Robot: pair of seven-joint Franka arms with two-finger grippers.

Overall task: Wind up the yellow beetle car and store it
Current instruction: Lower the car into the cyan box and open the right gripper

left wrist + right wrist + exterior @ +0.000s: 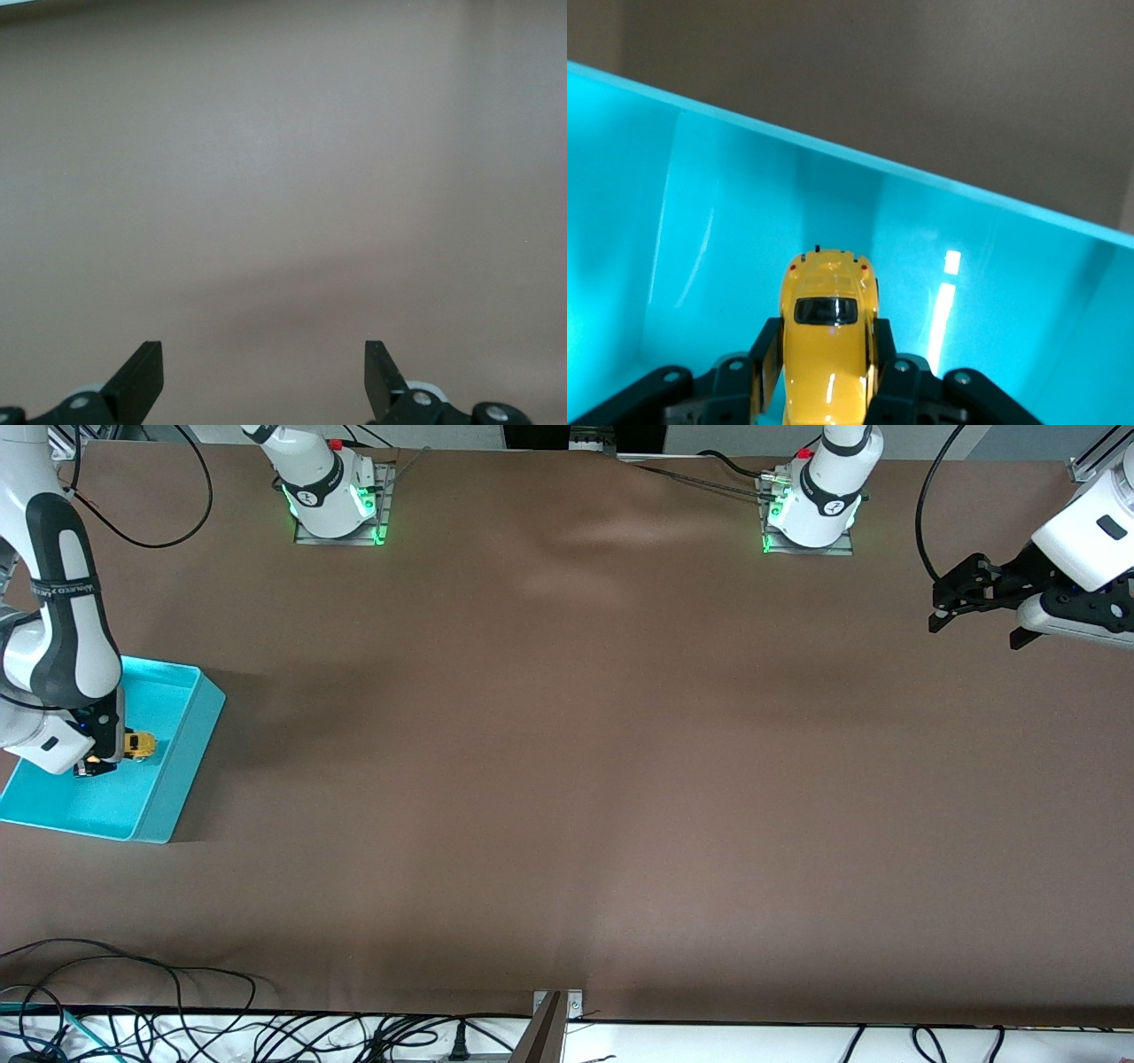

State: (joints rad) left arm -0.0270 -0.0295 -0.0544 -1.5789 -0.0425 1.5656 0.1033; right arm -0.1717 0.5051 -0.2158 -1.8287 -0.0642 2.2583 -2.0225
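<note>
The yellow beetle car (141, 744) is inside the teal tray (193, 722) at the right arm's end of the table. My right gripper (122, 751) reaches down into the tray and is shut on the car. In the right wrist view the car (827, 305) sits between the two black fingers (765, 354), its rounded end pointing at the tray's wall (744, 195); my right gripper (824, 345) grips its sides. I cannot tell whether the wheels touch the tray floor. My left gripper (974, 607) waits open and empty over bare table at the left arm's end; the left wrist view shows it (264, 359) above brown table only.
The brown table cover (567, 762) spans the whole work area. The two arm bases (335, 491) (811, 505) stand along the edge farthest from the front camera. Cables (177, 1027) and a metal bracket (554, 1019) lie along the nearest edge.
</note>
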